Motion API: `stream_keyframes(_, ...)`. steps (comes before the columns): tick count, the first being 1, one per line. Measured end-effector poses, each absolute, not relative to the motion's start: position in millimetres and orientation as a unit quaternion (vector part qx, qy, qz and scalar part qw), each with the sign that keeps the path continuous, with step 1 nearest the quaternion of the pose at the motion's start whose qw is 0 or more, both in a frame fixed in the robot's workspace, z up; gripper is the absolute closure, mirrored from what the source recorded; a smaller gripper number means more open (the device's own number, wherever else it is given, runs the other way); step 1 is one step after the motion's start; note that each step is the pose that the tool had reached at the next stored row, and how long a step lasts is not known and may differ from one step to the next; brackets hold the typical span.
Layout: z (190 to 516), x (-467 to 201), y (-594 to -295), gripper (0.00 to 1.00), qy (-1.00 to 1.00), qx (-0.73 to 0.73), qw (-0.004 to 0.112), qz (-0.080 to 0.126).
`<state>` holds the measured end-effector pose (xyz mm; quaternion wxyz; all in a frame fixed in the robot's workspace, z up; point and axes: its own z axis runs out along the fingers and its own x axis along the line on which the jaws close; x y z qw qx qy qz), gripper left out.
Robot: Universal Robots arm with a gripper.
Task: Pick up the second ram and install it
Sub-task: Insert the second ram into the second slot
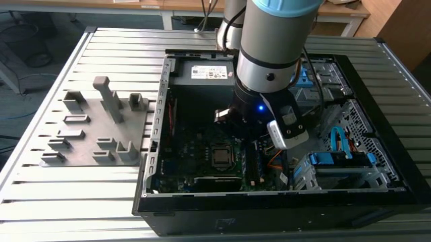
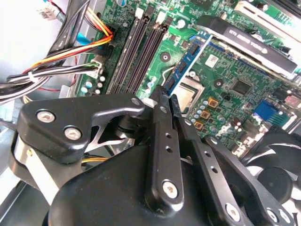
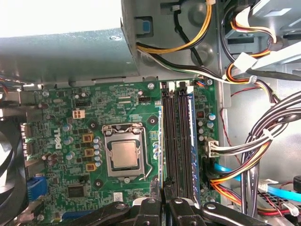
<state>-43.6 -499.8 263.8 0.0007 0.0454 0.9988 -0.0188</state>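
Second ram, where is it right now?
In the second wrist view, the ram is pinched in the shut jaws, held over the motherboard between the CPU socket and the black memory slots.

white label | on power supply (image 1: 202, 73) | print too small to read

The gripper (image 2: 167, 95) is finished glossy black, the second ram (image 2: 188, 59) is built on laminate, the table (image 1: 101, 50) of ribbed matt metal.
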Motion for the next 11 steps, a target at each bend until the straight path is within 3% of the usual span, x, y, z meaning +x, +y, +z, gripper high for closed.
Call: stream_keyframes(11,259.8,-42.7,-499.4,0.86,0.999,0.045,0.001,-0.019)
